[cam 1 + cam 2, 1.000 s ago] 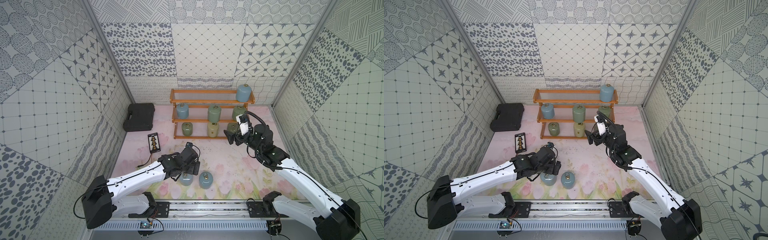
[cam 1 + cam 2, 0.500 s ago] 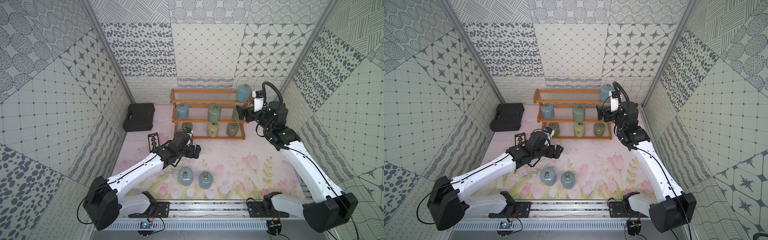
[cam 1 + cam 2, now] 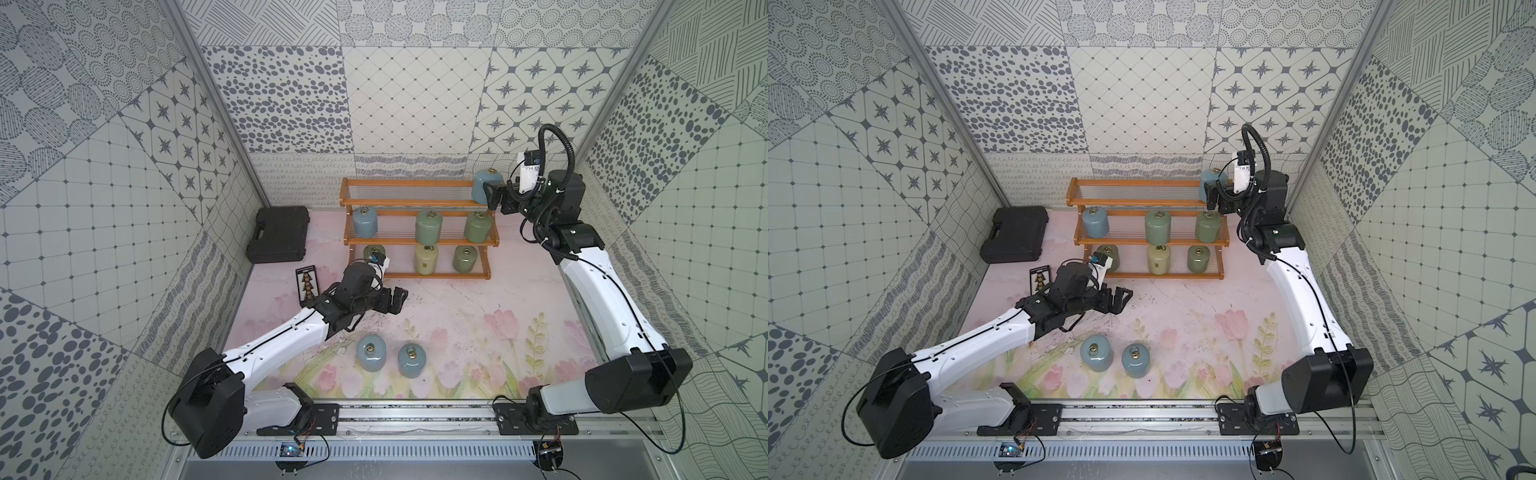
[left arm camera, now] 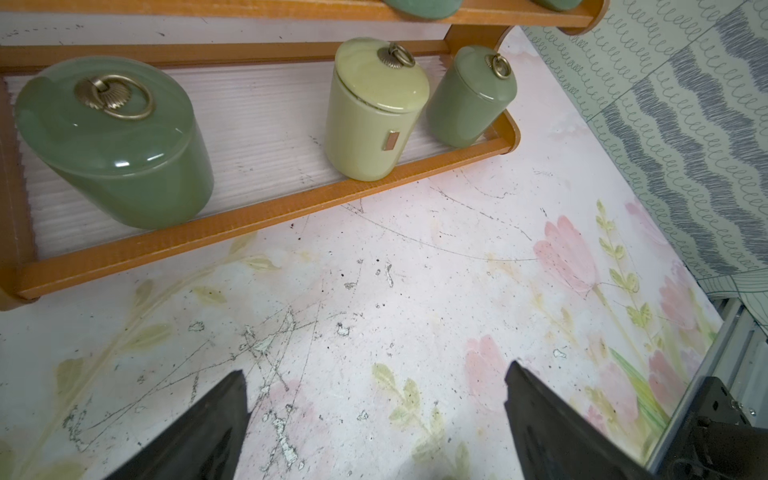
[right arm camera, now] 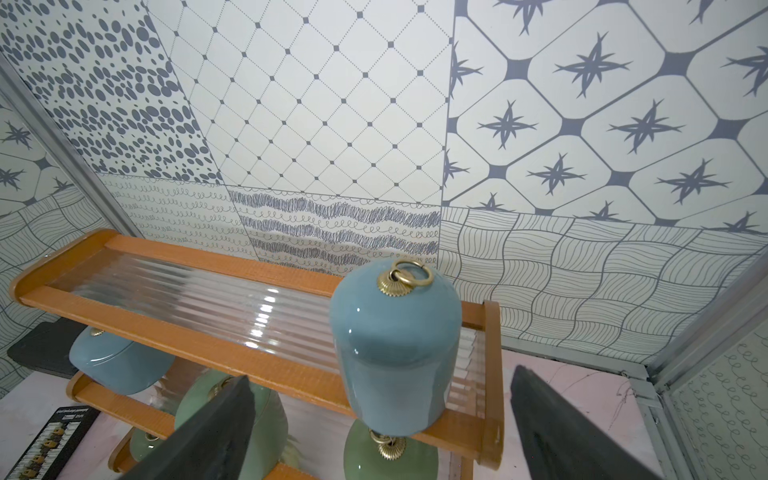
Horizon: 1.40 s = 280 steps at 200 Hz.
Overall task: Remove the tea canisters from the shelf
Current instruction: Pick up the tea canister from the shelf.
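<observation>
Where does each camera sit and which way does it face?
Top views: high above the front rail, looking down at the shelf; left arm and right arm show.
Left wrist: behind the open left jaws, facing the bottom tier's cream canister.
Right wrist: behind the open right jaws, facing the top tier's blue canister.
Shared: both top views show both canisters.

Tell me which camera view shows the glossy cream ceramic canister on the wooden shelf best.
The left wrist view: the glossy cream ceramic canister is close, its lid, brass ring and small plate clear. Both top views show it small, mid bottom tier. The right wrist view does not show it.
</observation>
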Motion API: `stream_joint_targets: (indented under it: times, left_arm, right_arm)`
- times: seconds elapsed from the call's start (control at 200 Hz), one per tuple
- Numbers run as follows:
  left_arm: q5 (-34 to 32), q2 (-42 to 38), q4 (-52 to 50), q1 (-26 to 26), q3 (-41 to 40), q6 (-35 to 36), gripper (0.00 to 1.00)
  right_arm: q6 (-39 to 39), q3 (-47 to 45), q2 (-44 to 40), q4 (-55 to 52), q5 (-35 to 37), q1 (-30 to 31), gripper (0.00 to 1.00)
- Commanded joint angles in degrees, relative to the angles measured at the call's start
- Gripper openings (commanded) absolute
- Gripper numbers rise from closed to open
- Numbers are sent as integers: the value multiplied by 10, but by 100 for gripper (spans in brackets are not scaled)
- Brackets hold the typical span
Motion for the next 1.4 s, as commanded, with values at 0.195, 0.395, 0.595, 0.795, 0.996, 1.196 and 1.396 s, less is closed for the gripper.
stream_joint_targets:
  times: [0.195,0.395,0.595,0.795,0.996,1.196,1.396]
  left_arm:
    - [38,1,99,2,-38,-25,100]
    - [45,3,132,2,-64,-48,100]
    - [50,6,139,2,-70,-55,100]
    - [57,14,151,3,-78,-65,100]
    - [65,22,162,2,-83,-75,100]
    - [68,27,163,2,-86,-78,100]
    - [68,27,164,2,-91,-82,100]
  right_arm:
    - [-15,79,72,-6,-10,-6,100]
    - [-17,103,103,-11,-17,-5,100]
    - [-18,114,128,-9,-16,-6,100]
    - [-17,122,148,-3,-20,-6,100]
    - [-17,138,167,3,-19,-6,100]
    - [-21,144,182,13,-20,-5,99]
    - [-19,137,184,22,-32,-6,83]
